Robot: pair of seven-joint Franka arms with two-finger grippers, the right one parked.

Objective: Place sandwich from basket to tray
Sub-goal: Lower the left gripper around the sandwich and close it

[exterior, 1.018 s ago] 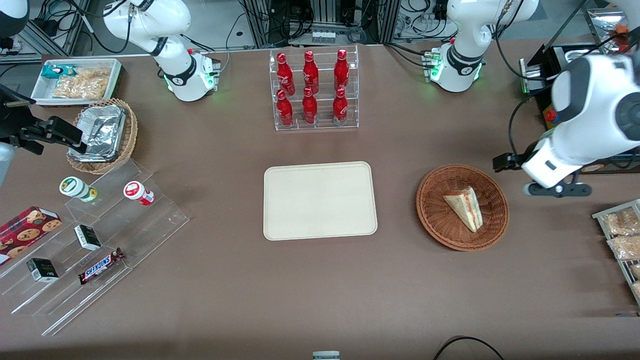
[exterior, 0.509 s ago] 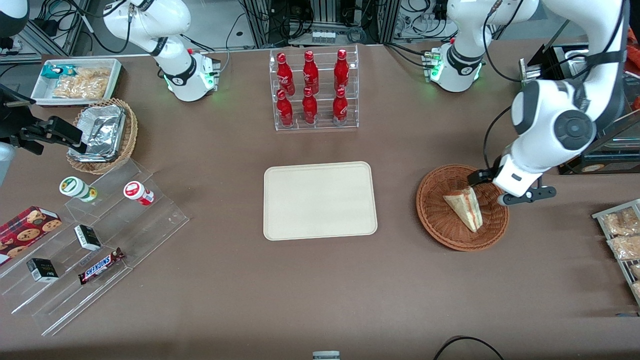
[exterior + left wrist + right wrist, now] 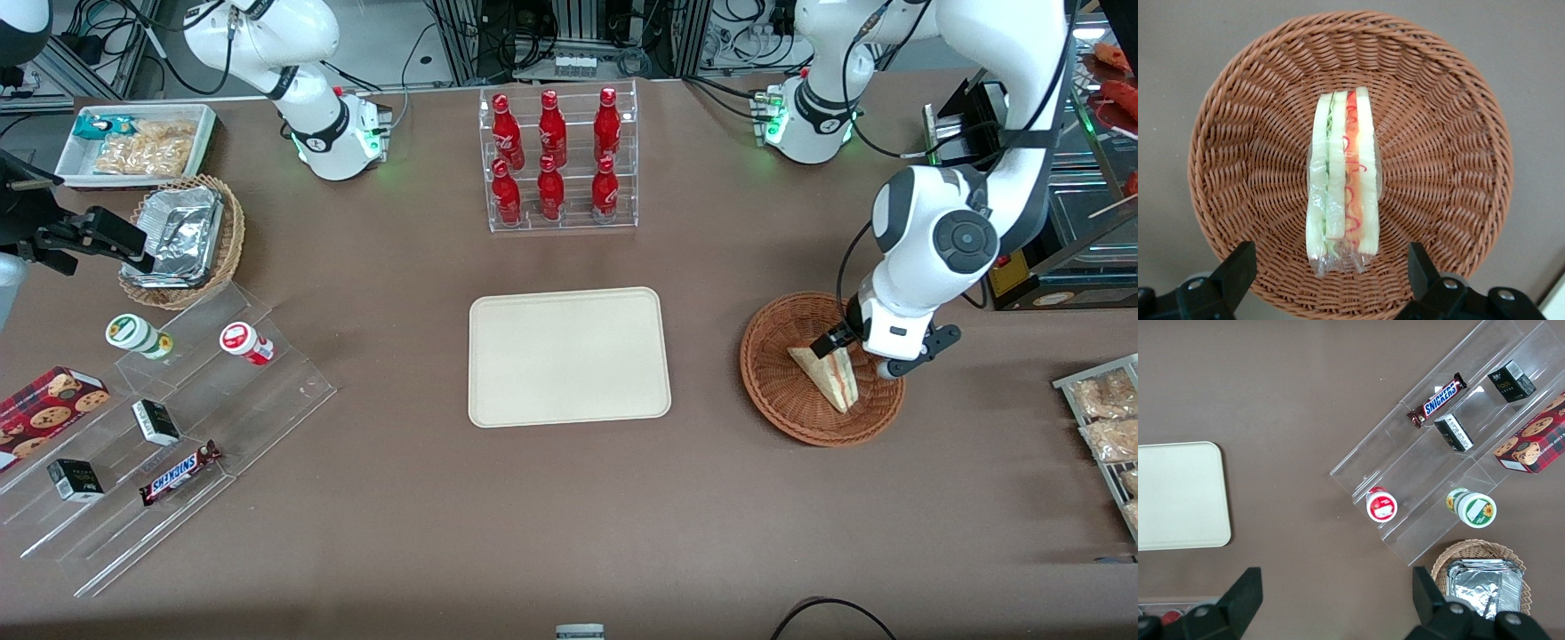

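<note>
One sandwich [image 3: 1342, 180] lies in your basket [image 3: 782, 404], wrapped in clear film, resting on its side with the filling edge up. Your gripper [image 3: 1331, 267] hangs just above it over the basket, jaws spread wide with a finger to either side, gripping nothing. Your tray [image 3: 569, 356] sits on the table [image 3: 569, 516], beside the basket toward the parked arm's end.

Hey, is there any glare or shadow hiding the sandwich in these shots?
Left wrist view: even light, the sandwich sharp, faint sheen on its wrap, the open claw above it. Front view: only the arm's soft shadow on the basket.
</note>
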